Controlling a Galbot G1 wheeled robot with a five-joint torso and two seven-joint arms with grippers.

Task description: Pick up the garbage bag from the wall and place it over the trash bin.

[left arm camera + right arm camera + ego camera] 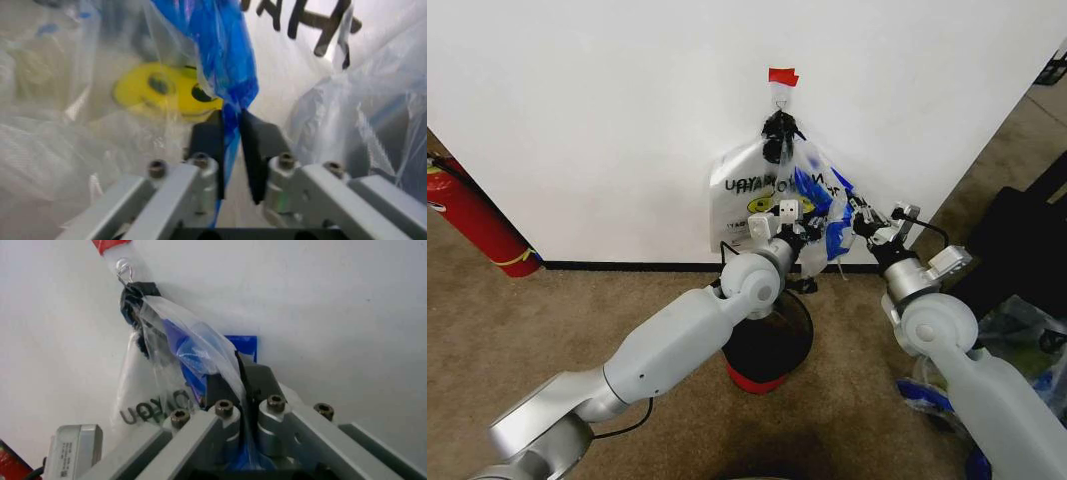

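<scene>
- The bag (822, 195), clear plastic with blue edges and black lettering, hangs from the hook (781, 98) on the wall (607, 120), just under a strip of red tape (782, 76).
- A whitish bag with a yellow smiley (762, 205) hangs from the same hook, behind and beside the bag.
- The left tool (812, 238) is below the hook at the bag's lower part; in the left wrist view its fingers (207, 142) are closed on a blue strip of the bag (223, 60), the smiley (163, 92) just behind.
- The right tool (865, 222) is below the hook on the other side of the bag, pinching its clear-and-blue edge (200, 347) between closed fingers (260, 382).
- The bin (767, 345), black mesh with a red base, stands on the floor below the hook, under the left arm.
- A red extinguisher (472, 220) leans by the wall, well away from the hook.
</scene>
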